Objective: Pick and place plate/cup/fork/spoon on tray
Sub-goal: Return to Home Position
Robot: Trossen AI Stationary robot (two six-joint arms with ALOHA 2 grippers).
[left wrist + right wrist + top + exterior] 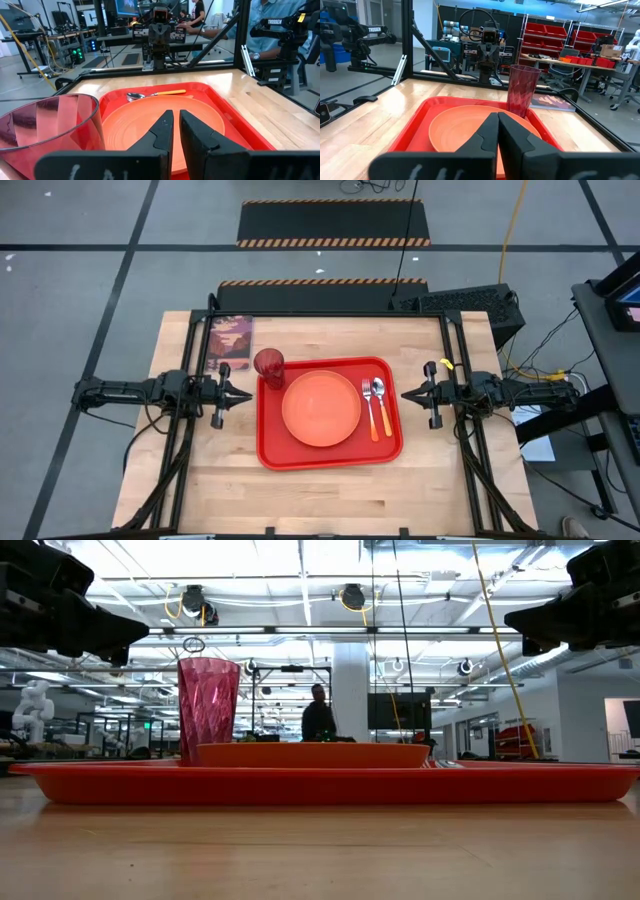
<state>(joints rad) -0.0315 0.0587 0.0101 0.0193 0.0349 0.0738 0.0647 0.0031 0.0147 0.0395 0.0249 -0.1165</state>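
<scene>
Both arms hover level, flanking the tray.

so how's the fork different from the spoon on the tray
The fork ends in tines, while the spoon ends in a rounded oval bowl. The fork lies nearer the plate, the spoon nearer the tray rim. Both have silver heads, thin orange handles, and lie flat, side by side.
</scene>
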